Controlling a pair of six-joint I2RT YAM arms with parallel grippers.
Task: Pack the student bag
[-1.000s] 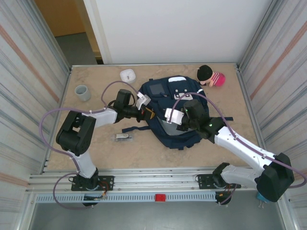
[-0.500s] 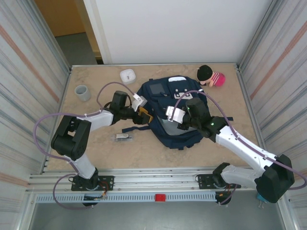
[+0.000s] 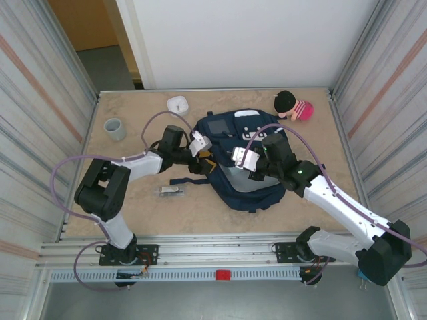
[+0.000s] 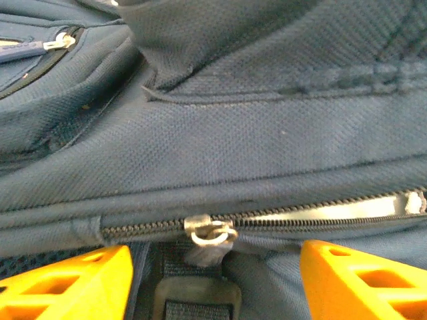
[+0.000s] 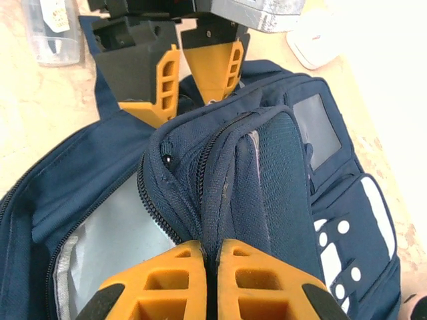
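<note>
I see the backpack [image 3: 243,157] lying mid-surface [image 3: 133,200]. My right end effector [image 5: 212,267] pinches a fold at its opening. My left end effector [image 4: 213,267], spread, straddles the zipper pull [image 4: 210,232] at its left edge.

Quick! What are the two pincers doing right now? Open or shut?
Left pincer: open, either side of a silver zipper pull, gripping nothing.
Right pincer: shut on a fold of the large navy-blue fabric backpack.
</note>
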